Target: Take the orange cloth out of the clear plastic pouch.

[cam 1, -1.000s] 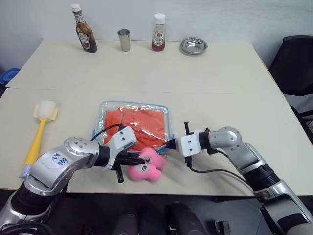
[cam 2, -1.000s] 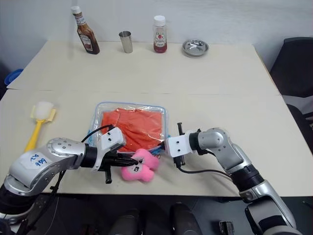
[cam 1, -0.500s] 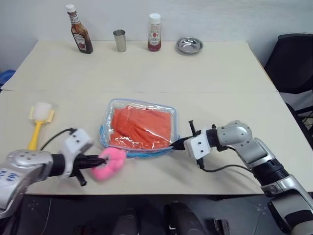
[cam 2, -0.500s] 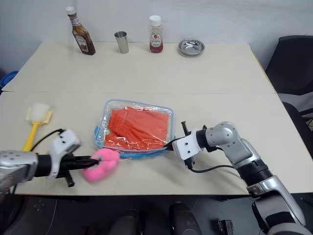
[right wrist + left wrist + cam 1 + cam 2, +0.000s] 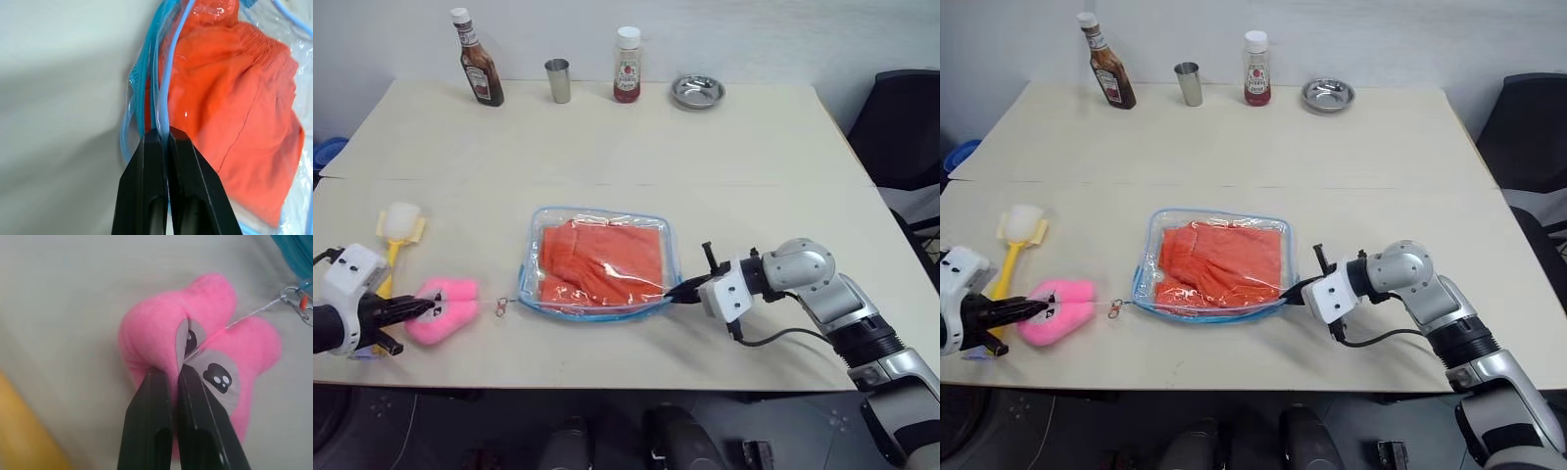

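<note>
The clear plastic pouch (image 5: 530, 257) lies flat at the table's middle, blue-edged, with the orange cloth (image 5: 602, 264) folded inside it. My right gripper (image 5: 677, 291) is shut on the pouch's near right edge, and in the right wrist view its fingertips (image 5: 164, 133) pinch the blue edging beside the orange cloth (image 5: 234, 112). Far to the left, my left gripper (image 5: 419, 307) is shut on a pink plush toy (image 5: 450, 305). A thin thread runs from the toy to a small metal clip (image 5: 499, 306) by the pouch's near left corner. The left wrist view shows the fingers (image 5: 149, 396) nipping the pink plush toy (image 5: 161, 328).
A yellow brush (image 5: 396, 235) lies just beyond the left gripper. Two sauce bottles (image 5: 478, 59) (image 5: 626, 66), a metal cup (image 5: 558, 80) and a metal dish (image 5: 697, 92) line the far edge. A dark chair (image 5: 901, 127) stands at the right.
My left gripper has swung far left with the pink toy, away from the pouch, drawing the thread and clip out. The right gripper keeps its pinch on the pouch's edge.
</note>
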